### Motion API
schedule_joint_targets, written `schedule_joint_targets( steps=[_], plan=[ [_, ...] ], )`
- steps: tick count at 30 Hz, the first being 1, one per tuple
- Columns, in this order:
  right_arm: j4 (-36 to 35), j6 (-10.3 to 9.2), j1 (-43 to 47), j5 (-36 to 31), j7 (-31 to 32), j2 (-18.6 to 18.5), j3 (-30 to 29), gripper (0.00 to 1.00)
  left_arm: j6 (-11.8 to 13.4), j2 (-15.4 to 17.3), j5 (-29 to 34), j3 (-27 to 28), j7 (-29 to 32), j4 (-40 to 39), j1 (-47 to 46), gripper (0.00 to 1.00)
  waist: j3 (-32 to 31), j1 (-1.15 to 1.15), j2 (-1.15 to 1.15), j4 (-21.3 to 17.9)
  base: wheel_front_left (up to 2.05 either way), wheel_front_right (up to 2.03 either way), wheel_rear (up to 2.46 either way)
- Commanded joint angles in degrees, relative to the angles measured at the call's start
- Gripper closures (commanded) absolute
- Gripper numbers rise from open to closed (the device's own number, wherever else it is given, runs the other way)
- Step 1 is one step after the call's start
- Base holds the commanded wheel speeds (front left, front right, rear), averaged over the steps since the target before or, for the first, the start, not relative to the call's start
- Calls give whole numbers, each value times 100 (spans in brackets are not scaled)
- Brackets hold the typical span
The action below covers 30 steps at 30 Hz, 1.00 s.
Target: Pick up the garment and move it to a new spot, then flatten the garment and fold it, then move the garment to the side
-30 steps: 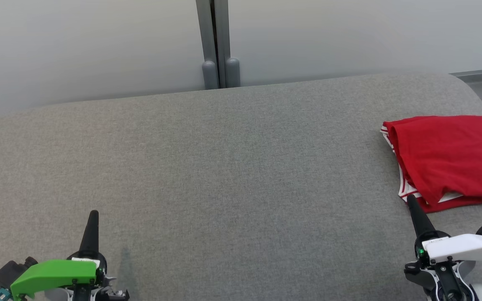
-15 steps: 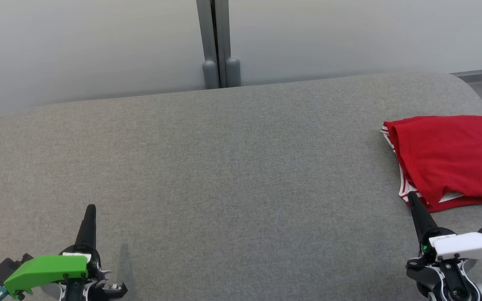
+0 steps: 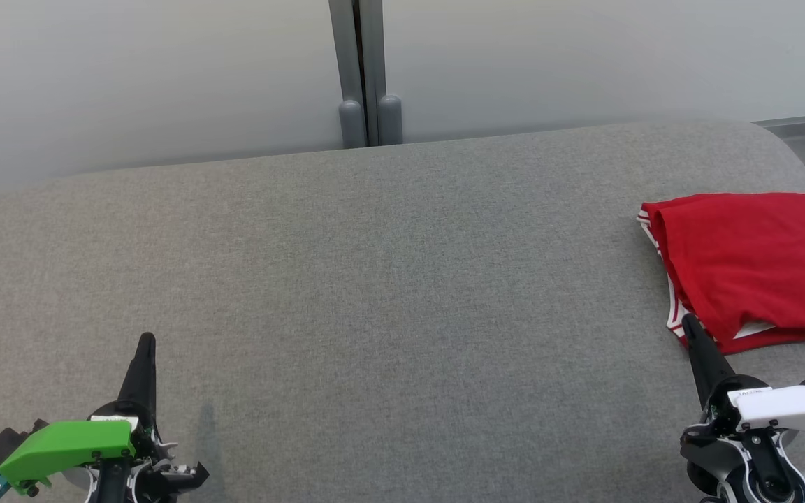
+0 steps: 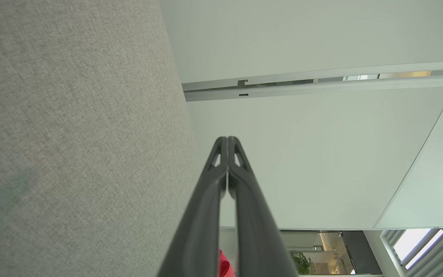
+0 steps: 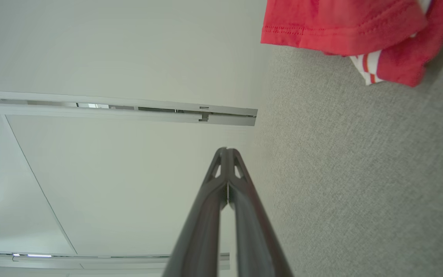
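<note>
**At three o'clock on the grey cloth-topped desk [image 3: 374, 279]: a folded red garment with red-and-white striped trim [image 3: 759, 258], nothing gripped**

At the desk's right rim, around three o'clock in the head view, the garment lies flat in a rough rectangle. Its striped trim peeks out along the side facing the middle of the desk and again at the near corner. Part of the garment runs past the picture's right edge.

At five o'clock sits the right pincer [image 3: 689, 323], dark and long-fingered under a white plastic cover [image 3: 787, 409]. It points toward twelve with its two fingers pressed together and nothing between them. In the head view its tip overlaps the garment's near corner. The right wrist view shows the right pincer [image 5: 226, 150] closed, with bare grey cloth beside it. There the garment [image 5: 340, 23] lies ahead and off to one side, apart from the tip.

At seven o'clock sits the left pincer [image 3: 145, 341], under a bright green plastic cover [image 3: 67, 447]. It also points toward twelve, well apart from the garment. The left wrist view shows the left pincer [image 4: 227, 139] with its fingers closed flat on each other and empty, the grey desk running along one side.

At twelve o'clock, beyond the desk's far edge, pale wall panels [image 3: 130, 77] meet at a grey upright post [image 3: 364, 63].
</note>
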Motion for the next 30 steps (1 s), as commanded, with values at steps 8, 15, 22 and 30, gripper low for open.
schedule_joint_targets(
  steps=[8,15,22,30],
  plan=[
    [-60,-4,-79,387,100,-36,-37,100,-32,27,-310,78,111,13,-171,100,4,0,0,4,0,0,0],
    [-67,-4,-81,459,119,-37,-40,100,-32,18,-361,101,140,17,-166,100,5,0,0,6,0,0,0],
    [-67,-3,-80,460,119,-37,-39,100,-32,11,-348,111,152,17,-166,100,5,0,0,6,0,0,0],
    [-67,-3,-80,460,119,-37,-39,100,-32,3,-334,120,154,17,-167,100,5,0,0,6,0,0,0]
  ],
)
